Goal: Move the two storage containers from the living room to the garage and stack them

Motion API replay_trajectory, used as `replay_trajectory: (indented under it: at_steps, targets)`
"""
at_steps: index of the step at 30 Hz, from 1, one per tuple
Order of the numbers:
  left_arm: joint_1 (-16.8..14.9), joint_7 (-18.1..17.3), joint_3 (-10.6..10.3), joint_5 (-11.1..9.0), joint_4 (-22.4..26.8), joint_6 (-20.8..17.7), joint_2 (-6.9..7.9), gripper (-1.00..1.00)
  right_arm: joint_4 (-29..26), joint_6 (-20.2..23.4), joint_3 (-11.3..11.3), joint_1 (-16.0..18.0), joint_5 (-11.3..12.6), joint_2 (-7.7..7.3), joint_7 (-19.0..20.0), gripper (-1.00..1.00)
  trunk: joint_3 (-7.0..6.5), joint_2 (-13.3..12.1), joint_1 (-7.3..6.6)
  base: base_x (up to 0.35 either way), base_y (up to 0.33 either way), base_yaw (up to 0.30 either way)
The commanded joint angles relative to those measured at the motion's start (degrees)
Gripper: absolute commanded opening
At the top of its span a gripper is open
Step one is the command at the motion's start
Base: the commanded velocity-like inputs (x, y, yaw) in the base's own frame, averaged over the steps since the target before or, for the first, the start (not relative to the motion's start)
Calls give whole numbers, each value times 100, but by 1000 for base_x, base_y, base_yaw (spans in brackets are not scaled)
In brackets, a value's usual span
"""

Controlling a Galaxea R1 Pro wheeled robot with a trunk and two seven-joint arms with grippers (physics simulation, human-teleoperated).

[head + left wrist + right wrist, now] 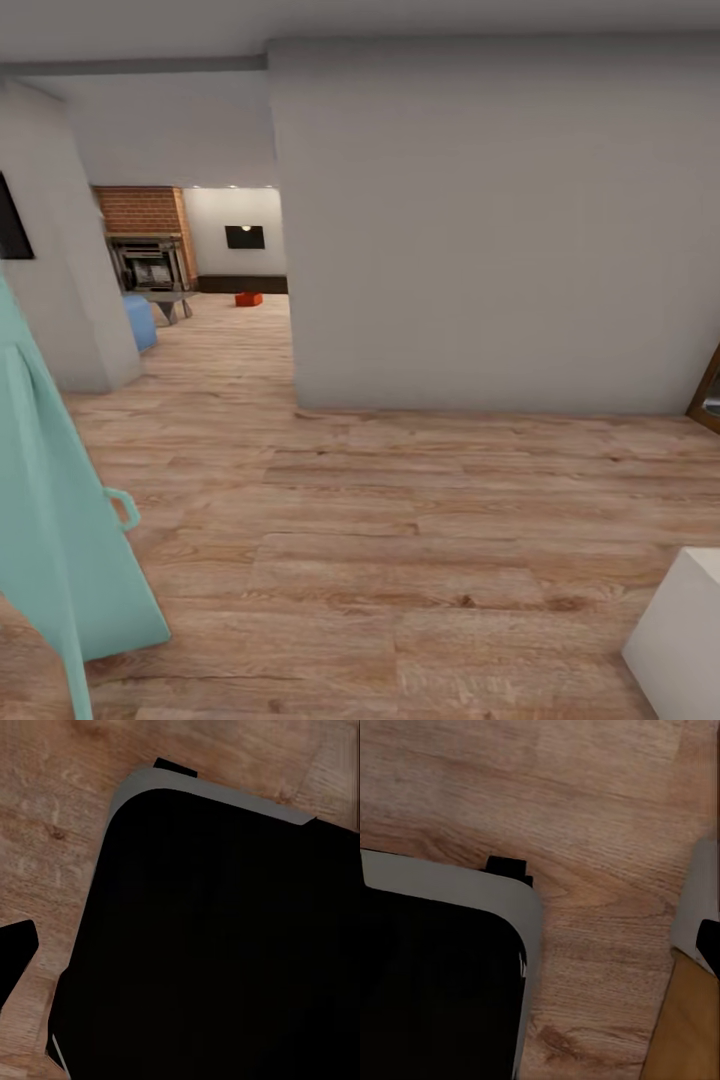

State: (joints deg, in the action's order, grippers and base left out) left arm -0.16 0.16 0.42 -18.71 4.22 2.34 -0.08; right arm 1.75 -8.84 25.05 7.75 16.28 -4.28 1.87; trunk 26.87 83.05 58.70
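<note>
Far down the hallway, one small orange-red storage container (248,298) sits on the light wood-plank floor (400,520) of the living room. It is in front of the long dark low bench (242,284) and below the black wall TV (245,237). The second container, the garage and its concrete floor are out of view. Both wrist views look down past my dark base (225,945) (435,982) onto wood planks. A black tip (15,952) sits at the edge of the left wrist view and another (711,943) at the edge of the right; their jaws cannot be read.
A large off-white wall block (480,230) stands ahead, with the passage to its left. A teal door (50,500) with a handle hangs close at my left. A white box (685,630) is close on the right. A brick fireplace (150,240) and a blue seat (140,320) lie further in.
</note>
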Motion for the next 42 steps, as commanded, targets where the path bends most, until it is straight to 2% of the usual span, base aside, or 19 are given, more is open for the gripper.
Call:
replay_trajectory:
  at_steps: [1,19,27,42]
  targets:
    - [-2,2,2,-23,0,8,-1,100,18,-26,50,7,65,4,24,100,5,2,3,322,0,0]
    - [-2,-4,-6,-14,61,-26,25,100,18,-18,61,7,14,1,52,100,5,2,3,322,0,0]
    - [-2,-7,-7,6,636,-477,46,100,18,-22,54,7,11,-3,38,100,5,2,3,322,0,0]
    - [-2,1,-7,-1,686,-568,46,100,18,-32,61,7,7,-3,7,100,5,2,3,322,0,0]
